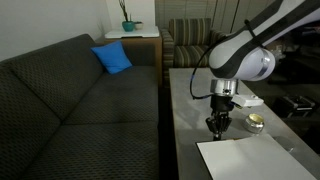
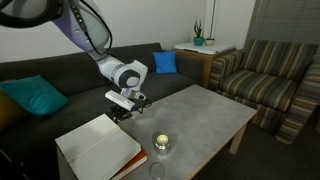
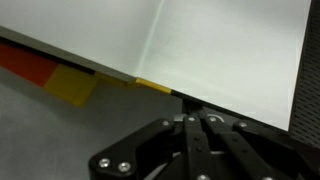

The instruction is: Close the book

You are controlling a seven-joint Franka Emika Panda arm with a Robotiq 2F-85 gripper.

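**Closed gripper at the open book's edge**

We see the gripper (image 3: 195, 118) at the bottom centre of the wrist view, fingers drawn together, just at the edge of the book (image 3: 220, 50); whether they touch it, we cannot tell. The book (image 2: 95, 148) lies open on the grey table (image 2: 205, 110), lower left of an exterior view, white pages up, yellow-and-red cover showing beneath.

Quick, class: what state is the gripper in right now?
Gripper: jaws shut at the edge of the book; any grip on a page cannot be told.
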